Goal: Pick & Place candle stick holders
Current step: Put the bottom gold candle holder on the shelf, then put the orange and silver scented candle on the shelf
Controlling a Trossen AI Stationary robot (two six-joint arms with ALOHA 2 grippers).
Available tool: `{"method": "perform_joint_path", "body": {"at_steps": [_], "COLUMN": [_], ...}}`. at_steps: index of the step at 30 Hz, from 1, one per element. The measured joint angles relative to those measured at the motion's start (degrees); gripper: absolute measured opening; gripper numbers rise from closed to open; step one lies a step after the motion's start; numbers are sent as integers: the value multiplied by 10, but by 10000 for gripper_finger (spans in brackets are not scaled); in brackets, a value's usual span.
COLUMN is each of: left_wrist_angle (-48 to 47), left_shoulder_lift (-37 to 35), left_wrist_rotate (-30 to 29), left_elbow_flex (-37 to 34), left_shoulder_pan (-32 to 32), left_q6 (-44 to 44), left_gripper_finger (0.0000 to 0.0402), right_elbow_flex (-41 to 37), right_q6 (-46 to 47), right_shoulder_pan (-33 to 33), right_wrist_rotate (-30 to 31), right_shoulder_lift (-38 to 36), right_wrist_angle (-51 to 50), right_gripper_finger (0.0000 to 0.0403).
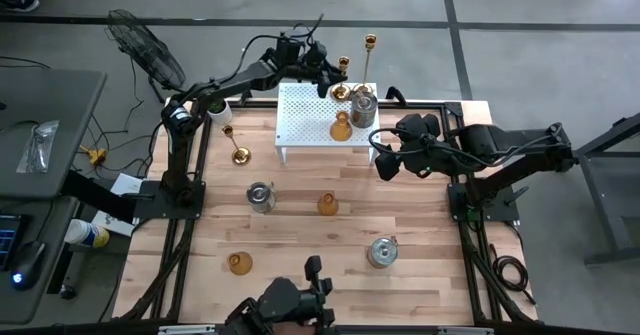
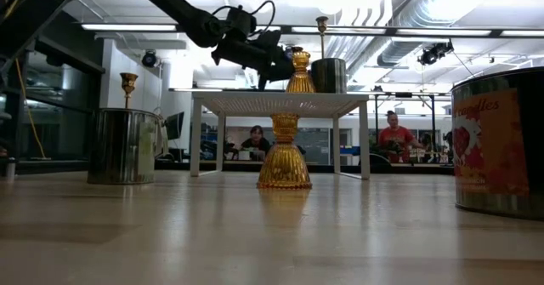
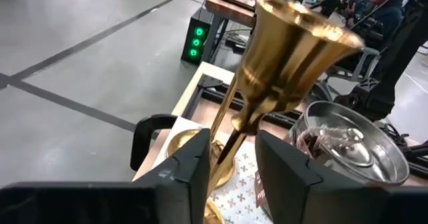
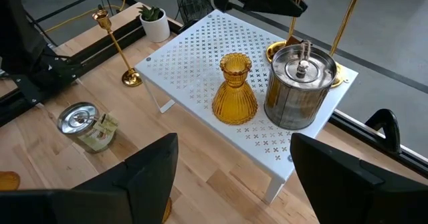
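Note:
A white rack (image 1: 310, 115) at the table's far side carries two gold sticks (image 1: 343, 67) (image 1: 369, 45), a silver cup (image 1: 362, 108) and an amber glass holder (image 1: 341, 127). My left gripper (image 1: 328, 75) (image 3: 233, 150) is open at the rack's far edge, its fingers on either side of one gold stick's stem (image 3: 225, 144), below the stick's cup (image 3: 294, 50). My right gripper (image 1: 385, 162) (image 4: 234, 184) is open and empty off the rack's right near corner. On the table stand a third gold stick (image 1: 238, 151), two silver cups (image 1: 261, 196) (image 1: 383, 252) and two amber holders (image 1: 328, 205) (image 1: 240, 264). My left gripper has the gold stick's thin stem (image 3: 225, 144) in the gap between its open fingers, close to one finger (image 3: 197, 164) and apart from the other. I cannot tell whether that finger touches the stem. The fingers come level from the table's left and lie across the stem.
A white cup with a plant (image 1: 220, 110) stands at the table's far left. Black frame rails (image 1: 185, 175) run along both sides of the table. People sit in the room beyond the table (image 2: 393, 136).

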Motion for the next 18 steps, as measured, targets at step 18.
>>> {"method": "perform_joint_path", "body": {"at_steps": [18], "left_wrist_angle": [-41], "left_shoulder_lift": [-17], "left_wrist_rotate": [17], "left_elbow_flex": [2], "left_shoulder_pan": [14], "left_q6": [17], "left_gripper_finger": [136], "right_elbow_flex": [0], "right_q6": [0], "right_shoulder_pan": [0], "right_wrist_rotate": [-8], "right_shoulder_lift": [0], "right_wrist_angle": [0], "right_gripper_finger": [281]}}
